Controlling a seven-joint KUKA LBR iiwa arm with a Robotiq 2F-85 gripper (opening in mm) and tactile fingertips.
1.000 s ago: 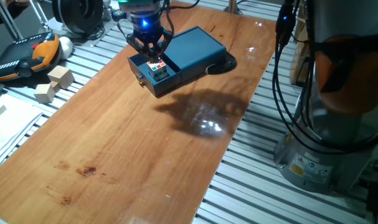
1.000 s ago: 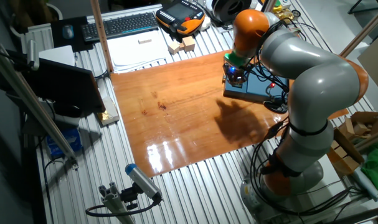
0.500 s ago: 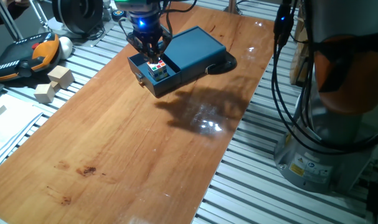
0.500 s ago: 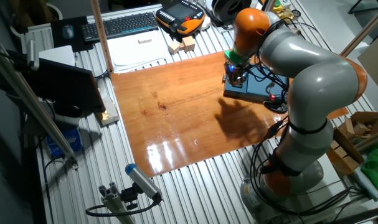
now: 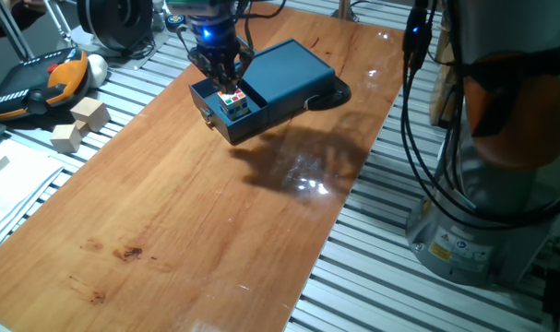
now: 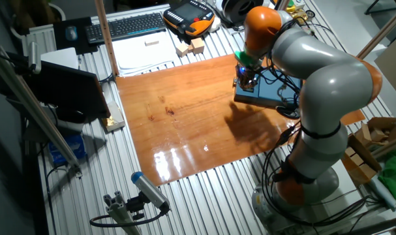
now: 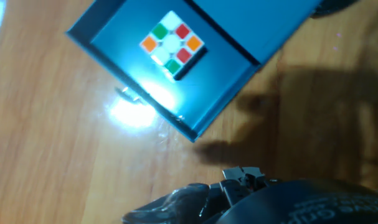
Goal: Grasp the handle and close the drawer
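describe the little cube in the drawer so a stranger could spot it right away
On the long wooden table, find the dark teal flat box at the far end, with its open drawer. Inside sits a small puzzle cube. Its white, red, orange and green stickers make it the only multicoloured thing there; the pale wooden blocks lie off the table.

Three cameras watch one wooden table (image 5: pixel 196 212).

One fixed view looks along it from close by, the drawer (image 5: pixel 226 109) at upper middle. The other looks down from far, drawer upper right. The hand view looks straight down, very near.
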